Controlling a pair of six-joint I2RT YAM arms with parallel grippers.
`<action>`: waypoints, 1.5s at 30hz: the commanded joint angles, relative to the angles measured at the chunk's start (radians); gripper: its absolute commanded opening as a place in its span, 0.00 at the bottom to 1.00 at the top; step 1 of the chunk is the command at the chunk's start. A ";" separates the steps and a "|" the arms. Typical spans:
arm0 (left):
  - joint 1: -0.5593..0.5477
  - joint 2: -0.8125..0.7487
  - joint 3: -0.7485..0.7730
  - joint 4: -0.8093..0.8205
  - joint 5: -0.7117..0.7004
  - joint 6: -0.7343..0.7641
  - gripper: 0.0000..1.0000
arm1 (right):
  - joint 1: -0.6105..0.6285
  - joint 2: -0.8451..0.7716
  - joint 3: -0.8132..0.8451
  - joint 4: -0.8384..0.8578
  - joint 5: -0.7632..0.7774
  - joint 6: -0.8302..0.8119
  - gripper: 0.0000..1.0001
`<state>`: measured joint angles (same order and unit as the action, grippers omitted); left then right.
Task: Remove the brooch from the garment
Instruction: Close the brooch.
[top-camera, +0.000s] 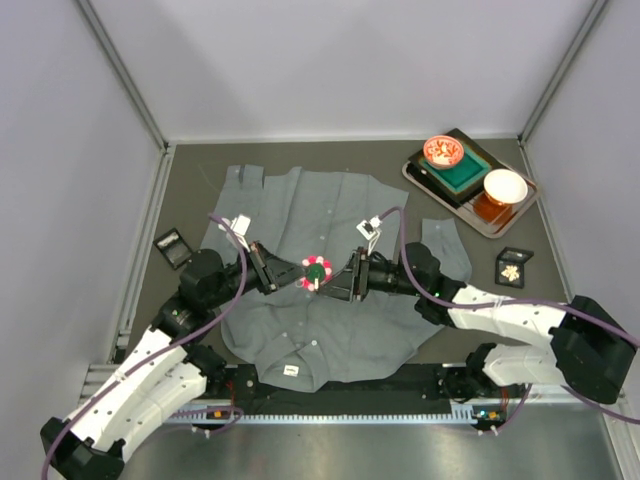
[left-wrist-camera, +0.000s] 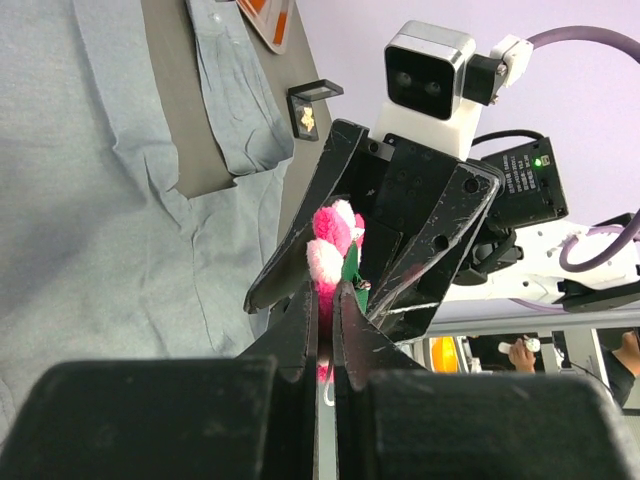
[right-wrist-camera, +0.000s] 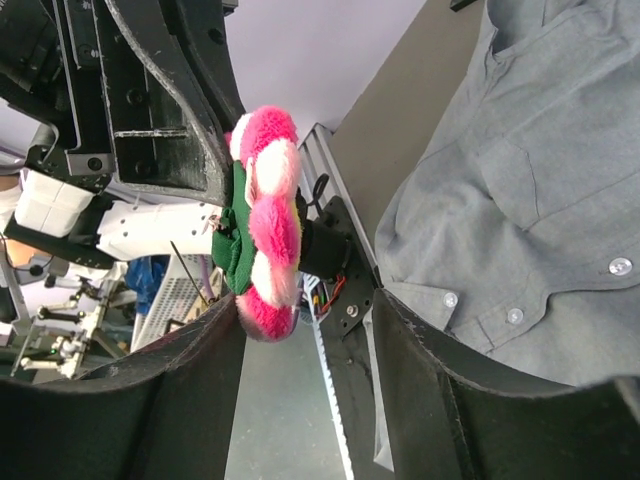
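Note:
The grey button-up shirt (top-camera: 330, 210) lies spread flat on the dark table, collar toward the arms. The brooch (top-camera: 316, 271) is a fluffy pink-and-white ring with a green centre. My left gripper (top-camera: 292, 273) is shut on its edge and holds it above the shirt's middle. In the left wrist view the brooch (left-wrist-camera: 331, 238) sticks out past my closed left gripper (left-wrist-camera: 327, 292). My right gripper (top-camera: 336, 277) faces it, open. In the right wrist view the brooch (right-wrist-camera: 268, 222) hangs by my right gripper's (right-wrist-camera: 310, 300) left finger, clear of the shirt (right-wrist-camera: 540, 180).
A tray (top-camera: 420, 178) at the back right holds a red patterned bowl (top-camera: 443, 151), a green box (top-camera: 462, 171) and an amber jar with a white top (top-camera: 505, 186). A small black box (top-camera: 514, 267) lies right of the shirt and another (top-camera: 174, 248) left of it. Walls enclose three sides.

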<state>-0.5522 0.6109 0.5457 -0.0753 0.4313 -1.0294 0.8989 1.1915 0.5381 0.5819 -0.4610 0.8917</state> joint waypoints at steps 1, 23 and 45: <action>0.003 -0.008 0.002 0.037 -0.009 0.011 0.00 | 0.014 0.020 0.019 0.114 -0.010 0.029 0.52; 0.003 -0.097 -0.144 0.207 -0.255 0.058 0.00 | 0.189 0.012 0.276 -0.649 0.533 0.510 0.43; 0.003 -0.088 -0.207 0.272 -0.175 0.072 0.00 | 0.190 0.054 0.361 -0.717 0.572 0.628 0.36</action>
<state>-0.5514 0.5400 0.3523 0.1513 0.2256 -0.9798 1.0893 1.2461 0.8463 -0.1459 0.0963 1.4925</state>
